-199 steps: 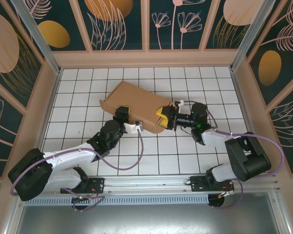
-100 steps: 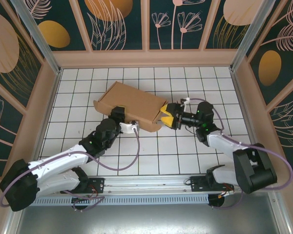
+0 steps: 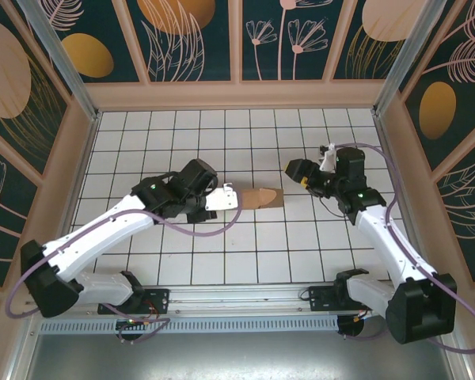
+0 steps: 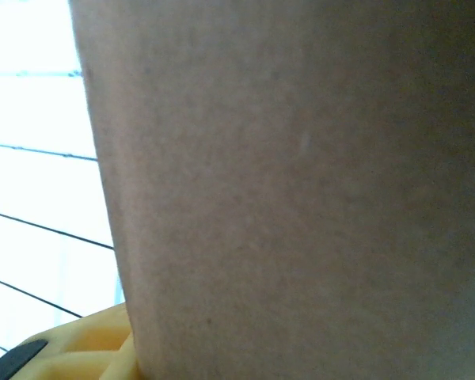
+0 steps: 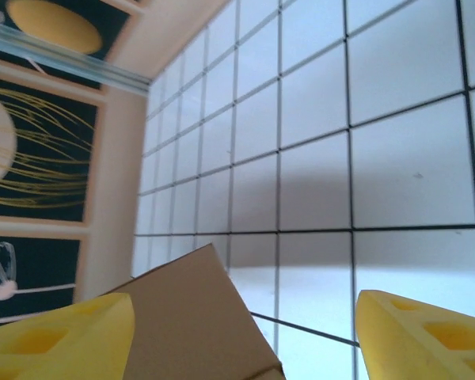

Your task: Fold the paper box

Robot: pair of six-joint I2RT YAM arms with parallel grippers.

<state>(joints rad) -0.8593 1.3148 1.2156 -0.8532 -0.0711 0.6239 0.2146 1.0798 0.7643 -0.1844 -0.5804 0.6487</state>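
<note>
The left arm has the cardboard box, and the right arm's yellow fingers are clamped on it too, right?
No. The right gripper is open, its yellow fingers spread wide, not closed on the paper box; the right wrist view shows it. The left arm has the box.

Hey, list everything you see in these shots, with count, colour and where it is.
box: one, brown, mid-table, in the left claw
table: one, white tiles with dark lines, under everything
walls: three, dark teal floral panels in beige frames, around the table
rail: one, metal, near edge
cables: two, purple, one along each arm
arms: two, white and black, based at the near edge
left claw: one, yellow fingers, gripping the box
right claw: one, yellow fingers, open, right of the box, apart from it
</note>
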